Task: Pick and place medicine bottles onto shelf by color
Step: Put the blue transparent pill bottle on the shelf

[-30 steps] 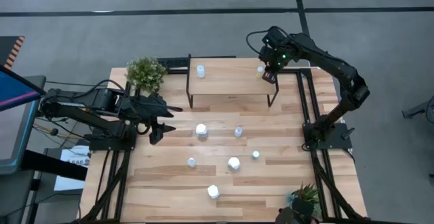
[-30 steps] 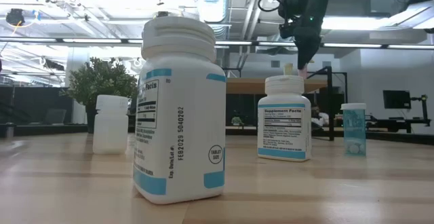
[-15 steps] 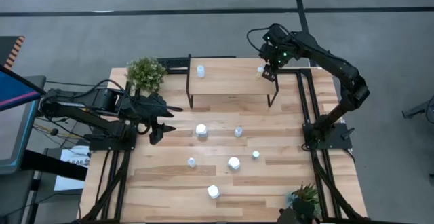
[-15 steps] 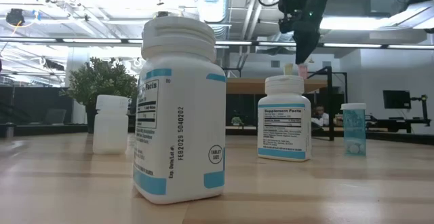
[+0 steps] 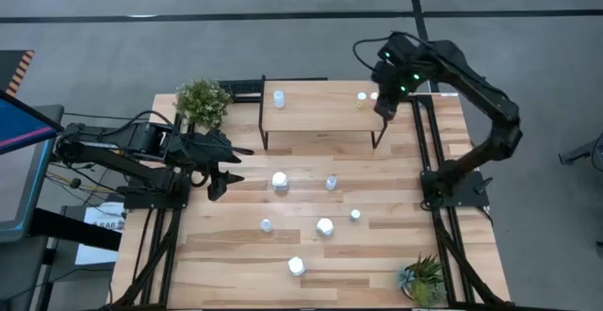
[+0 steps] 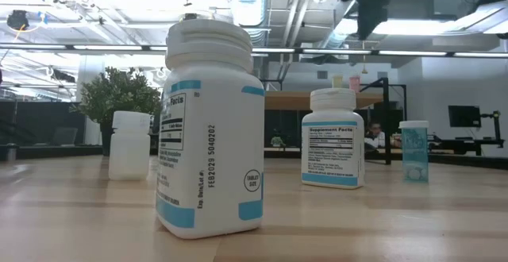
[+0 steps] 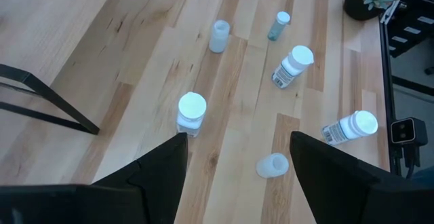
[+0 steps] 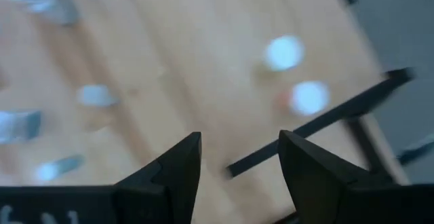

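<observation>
Since the earlier frame the right gripper (image 5: 382, 111) has been lifted clear, fingers open and empty, of two small bottles (image 5: 362, 96), seemingly yellowish and reddish, on the wood-topped black-legged shelf (image 5: 320, 113), where a careless return could topple them; the left gripper (image 5: 219, 177) waits open over the counter (image 5: 236, 254).

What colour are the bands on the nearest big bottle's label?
Light blue bands on a white bottle, clearest in the low view.

Light wood plank table (image 5: 236, 254) on a grey floor (image 5: 283, 38), leafy green potted plant (image 5: 203, 101) at its far left corner, smaller spiky potted plant (image 5: 421, 278) at its near right corner, office ceiling lights (image 6: 63, 12) beyond
</observation>
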Controlling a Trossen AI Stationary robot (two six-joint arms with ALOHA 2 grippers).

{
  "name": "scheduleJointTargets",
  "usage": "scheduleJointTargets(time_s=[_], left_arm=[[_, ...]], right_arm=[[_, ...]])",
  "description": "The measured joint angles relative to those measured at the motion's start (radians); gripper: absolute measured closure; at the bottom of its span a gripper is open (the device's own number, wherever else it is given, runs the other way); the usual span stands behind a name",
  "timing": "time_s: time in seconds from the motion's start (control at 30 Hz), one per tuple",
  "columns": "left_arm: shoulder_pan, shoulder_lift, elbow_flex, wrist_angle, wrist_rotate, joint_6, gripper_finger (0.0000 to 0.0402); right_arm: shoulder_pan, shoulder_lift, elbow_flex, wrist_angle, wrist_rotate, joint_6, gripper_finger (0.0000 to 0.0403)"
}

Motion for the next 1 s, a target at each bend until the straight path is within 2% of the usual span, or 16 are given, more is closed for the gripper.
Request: scheduleJointTargets(time_s=[0.07,0.27,0.43,0.6,0.83,1.0], left_arm=[[0.0,0.0,0.0,0.0,0.001,0.0,0.0157],[0.0,0.0,0.0,0.0,0.002,0.0,0.0157],[0.0,0.0,0.0,0.0,0.002,0.0,0.0157],[0.0,0.0,0.0,0.0,0.003,0.0,0.0157],[0.0,0.0,0.0,0.0,0.003,0.0,0.0157],[0.0,0.0,0.0,0.0,0.004,0.001,0.0157]], right_arm=[[0.038,-0.044,-0.016,-0.02,-0.035,0.043,0.0187],[0.21,-0.22,-0.143,-0.02,-0.042,0.237,0.0187],[0.42,-0.371,-0.311,0.034,-0.038,0.487,0.0187],[0.657,-0.475,-0.49,0.194,-0.03,0.733,0.0187],[0.937,-0.509,-0.683,0.397,0.058,0.919,0.0187],[1.066,-0.492,-0.805,0.506,0.127,0.997,0.0187]])
